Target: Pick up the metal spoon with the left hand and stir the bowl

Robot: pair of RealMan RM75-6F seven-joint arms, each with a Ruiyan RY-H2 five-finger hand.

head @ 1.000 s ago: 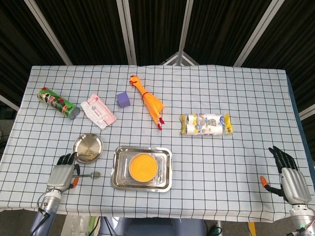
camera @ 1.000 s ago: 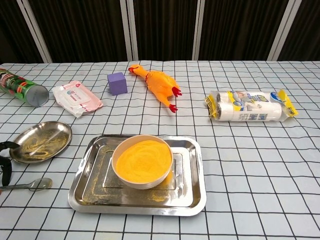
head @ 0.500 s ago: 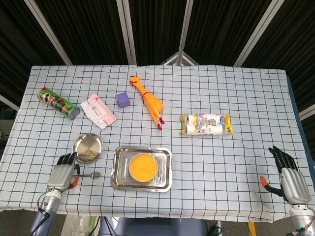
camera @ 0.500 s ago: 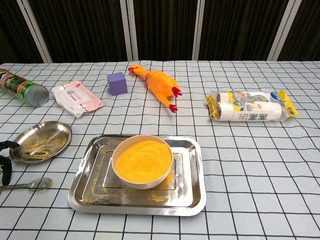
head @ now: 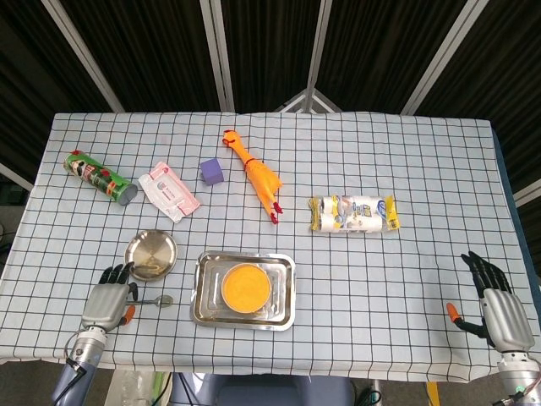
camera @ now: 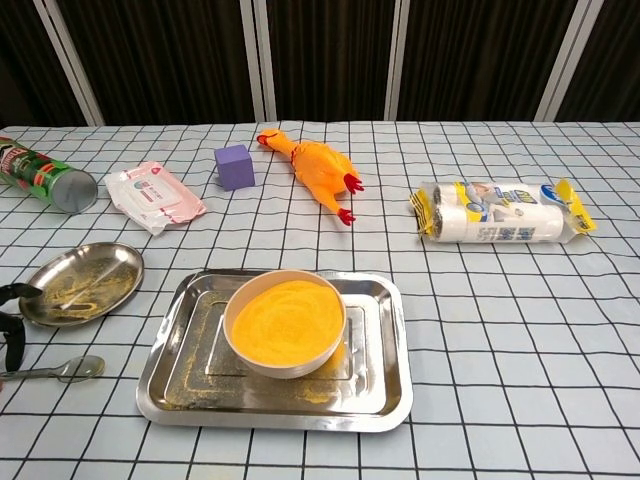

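The metal spoon (head: 155, 301) lies flat just right of the left hand (head: 107, 302), its handle pointing toward the fingers (head: 116, 273), which seem loosely spread, holding nothing. The right hand (head: 499, 310) rests open, well apart from the bowl (head: 246, 286).

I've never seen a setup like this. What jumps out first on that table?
Probably the bowl of bright orange powder, sitting in a steel tray near the front edge. Behind it lies an orange rubber chicken, and the left robot hand rests by a metal spoon at the front left.

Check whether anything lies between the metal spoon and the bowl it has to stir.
Only the near-left rim of the steel tray that holds the bowl lies between. The metal spoon rests on bare cloth left of it, by the left hand.
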